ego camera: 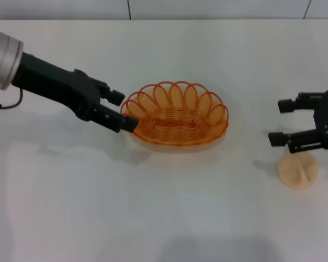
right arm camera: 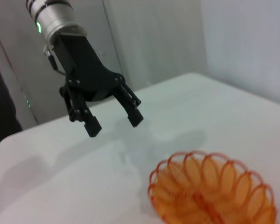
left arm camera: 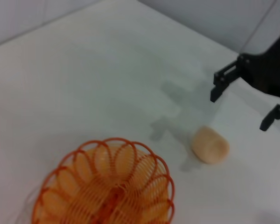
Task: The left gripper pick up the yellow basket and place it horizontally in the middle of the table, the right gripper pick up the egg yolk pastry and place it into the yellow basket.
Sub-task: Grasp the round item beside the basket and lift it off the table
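Basket flat mid-table, my left gripper spread beside rim, released. Right gripper spread above pastry, not yet lined up for my grab.

The white table carries two things. The basket sits upright near the middle, slightly toward twelve o'clock. The pastry lies well apart from it at about four o'clock, near the table's right side.
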